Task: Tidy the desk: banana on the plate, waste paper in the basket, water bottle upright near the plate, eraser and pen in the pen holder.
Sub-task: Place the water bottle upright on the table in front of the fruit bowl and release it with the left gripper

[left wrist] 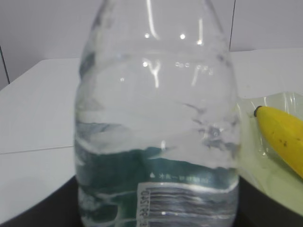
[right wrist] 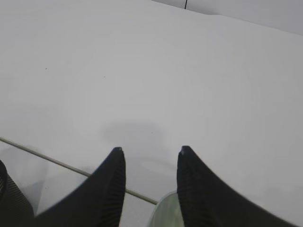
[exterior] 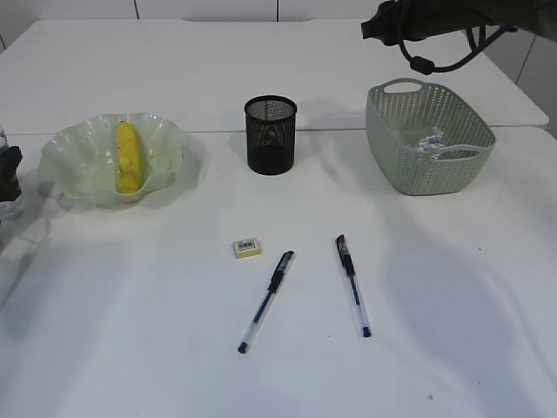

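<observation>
The banana (exterior: pixel 127 157) lies in the pale green ruffled plate (exterior: pixel 70 152) at the left of the desk (exterior: pixel 435 305). At the far left edge my left gripper (exterior: pixel 9 178) is shut on the water bottle (left wrist: pixel 156 132), which stands upright and fills the left wrist view, with the banana (left wrist: pixel 281 137) just to its right. The waste paper (exterior: pixel 431 139) sits inside the sage basket (exterior: pixel 426 170). The eraser (exterior: pixel 247 247) and two pens (exterior: pixel 267 301) (exterior: pixel 352 285) lie on the desk in front of the black pen holder (exterior: pixel 271 135). My right gripper (right wrist: pixel 150 151) is open and empty, high above the basket's rim (right wrist: pixel 165 213).
A seam (exterior: pixel 218 131) runs across between the near and far table halves, behind the plate and pen holder. The right arm (exterior: pixel 426 22) hangs over the far right corner. Bare white tabletop lies in front of the pens.
</observation>
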